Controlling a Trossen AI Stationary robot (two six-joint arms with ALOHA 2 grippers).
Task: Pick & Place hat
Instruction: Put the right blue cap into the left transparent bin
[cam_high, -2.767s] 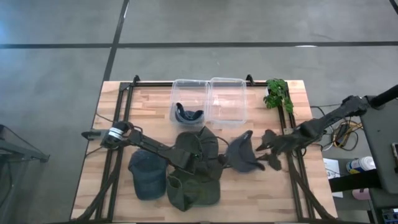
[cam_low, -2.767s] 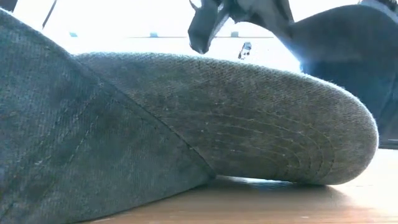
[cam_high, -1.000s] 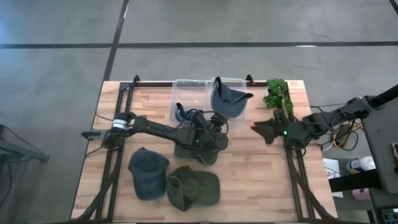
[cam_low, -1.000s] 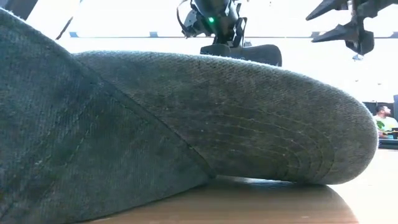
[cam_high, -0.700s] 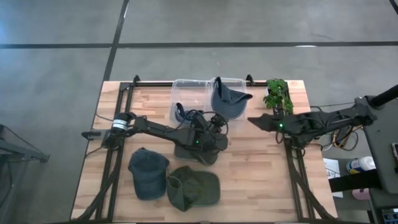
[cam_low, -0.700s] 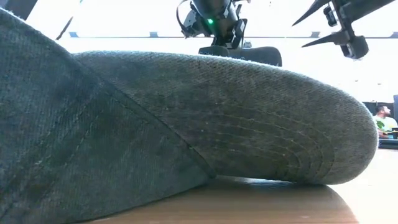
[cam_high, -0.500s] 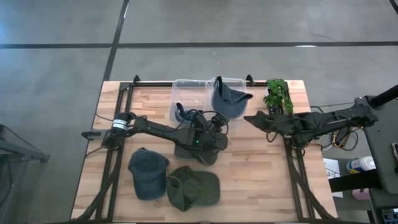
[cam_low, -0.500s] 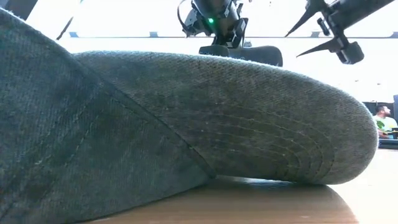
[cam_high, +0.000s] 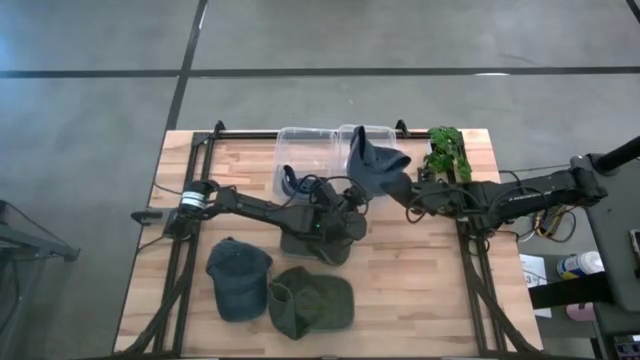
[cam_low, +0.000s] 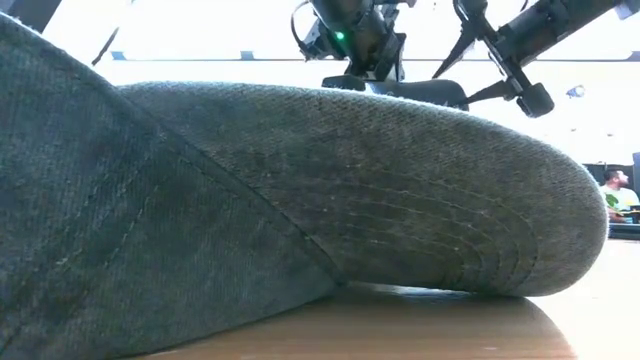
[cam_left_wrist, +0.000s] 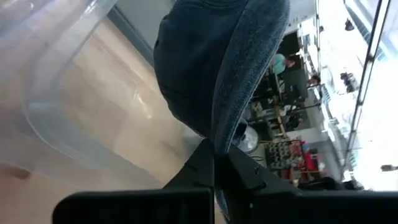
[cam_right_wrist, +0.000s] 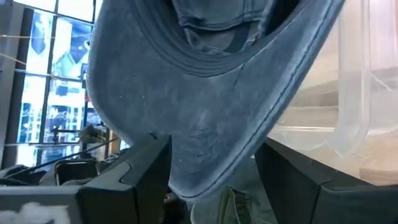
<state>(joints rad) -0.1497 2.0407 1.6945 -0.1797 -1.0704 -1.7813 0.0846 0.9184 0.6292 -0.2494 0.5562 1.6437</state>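
Observation:
A blue-grey hat (cam_high: 375, 160) is held in the air above the right clear bin (cam_high: 388, 131). My left gripper (cam_high: 352, 198) reaches across the table from the left and is shut at the hat's near lower edge. In the left wrist view the hat (cam_left_wrist: 205, 68) rises just past my gripper (cam_left_wrist: 214, 163). My right gripper (cam_high: 402, 188) is open beside the hat's right side. In the right wrist view its fingers (cam_right_wrist: 130, 171) stand on either side of the brim (cam_right_wrist: 205, 124); I cannot tell whether they touch it. My left gripper pinches the hat's lower edge (cam_left_wrist: 216, 148) between its two fingertips, coming roughly level from the table's left and near side. The hat is held up beyond the fingers, above the clear bin.
The left clear bin (cam_high: 300, 145) holds a small dark item (cam_high: 300, 183). An olive hat (cam_high: 318, 240) lies under my left arm. A blue hat (cam_high: 237, 278) and another olive hat (cam_high: 312, 302) lie near the near edge, the latter filling the low view (cam_low: 300, 220). A green plant (cam_high: 447, 152) stands far right.
My right gripper has moved from the table's right side toward the left and the far edge, up to the hat, and stays open. The hat's upper part has tipped toward the right gripper. My left gripper has moved toward the far edge and slightly up.

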